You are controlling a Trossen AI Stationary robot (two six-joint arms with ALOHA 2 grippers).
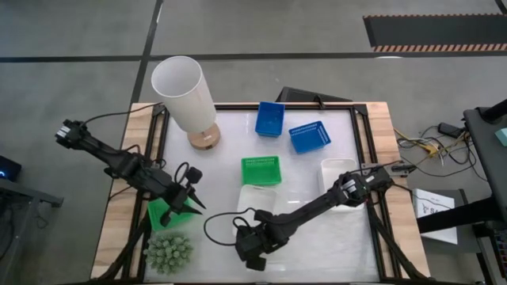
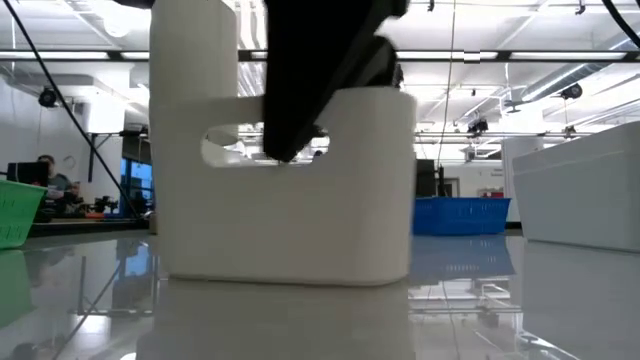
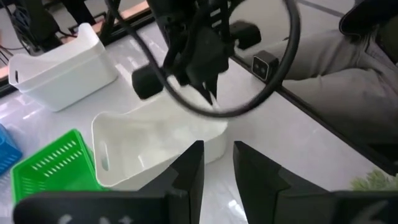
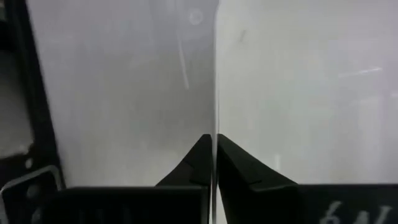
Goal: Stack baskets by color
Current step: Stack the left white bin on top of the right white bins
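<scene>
Gripping the thin wall of a white basket (image 1: 257, 199), the right gripper (image 4: 214, 149) has its fingers pinched on the rim near the table's near edge; a clean lift would likely call for a straight upward pull, keeping the wall square between the pads before carrying it right to the second white basket (image 1: 341, 180). The held basket is deep, box-like, with a slotted handle. The left gripper (image 1: 192, 202), fingers slightly parted, waits over a green basket (image 1: 162, 214) at near left.

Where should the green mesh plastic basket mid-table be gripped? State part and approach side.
Grip the green mesh plastic basket by a thin side wall, coming from straight above: it sits upright and open-topped. Pick the wall facing the blue mesh baskets; a white plastic basket crowds the opposite wall.
</scene>
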